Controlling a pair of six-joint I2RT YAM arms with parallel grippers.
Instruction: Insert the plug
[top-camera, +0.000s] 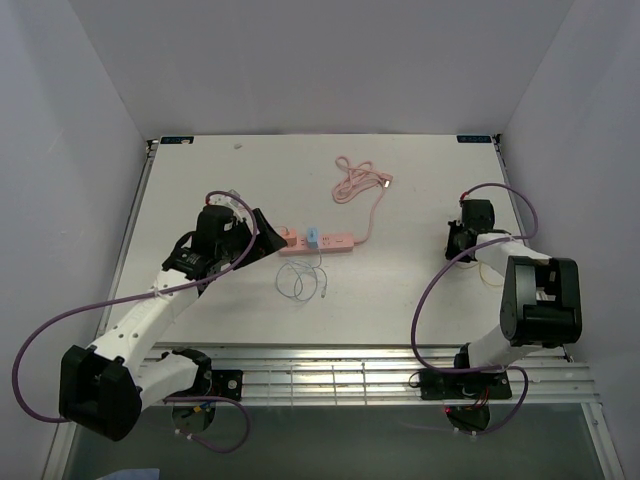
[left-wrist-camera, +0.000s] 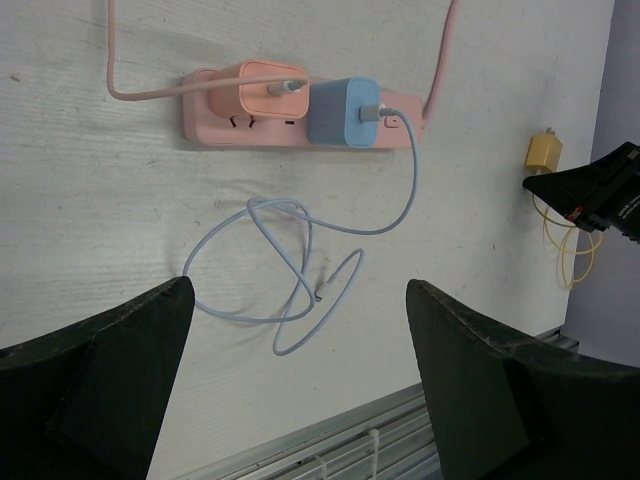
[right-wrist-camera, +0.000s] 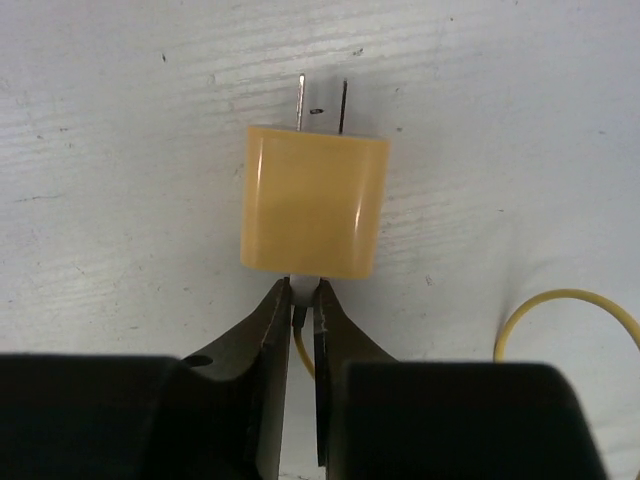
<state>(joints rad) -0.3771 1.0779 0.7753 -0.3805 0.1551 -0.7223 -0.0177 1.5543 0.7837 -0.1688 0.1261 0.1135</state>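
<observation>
A yellow plug (right-wrist-camera: 314, 200) lies on the white table with its two prongs pointing away from my right gripper (right-wrist-camera: 303, 290). The right gripper is shut on the white cable connector at the plug's back end. The yellow plug also shows small in the left wrist view (left-wrist-camera: 544, 152). The pink power strip (top-camera: 335, 243) lies mid-table with a pink adapter (left-wrist-camera: 265, 92) and a blue adapter (left-wrist-camera: 340, 112) plugged in. My left gripper (top-camera: 265, 235) hovers open and empty at the strip's left end; in its own view the left gripper (left-wrist-camera: 300, 287) frames a loose cable.
A light blue cable (left-wrist-camera: 290, 270) lies looped in front of the strip. The strip's pink cord (top-camera: 352, 182) is coiled at the back. A yellow cable (top-camera: 488, 272) loops by the right arm. A metal grate (top-camera: 340, 375) runs along the near edge.
</observation>
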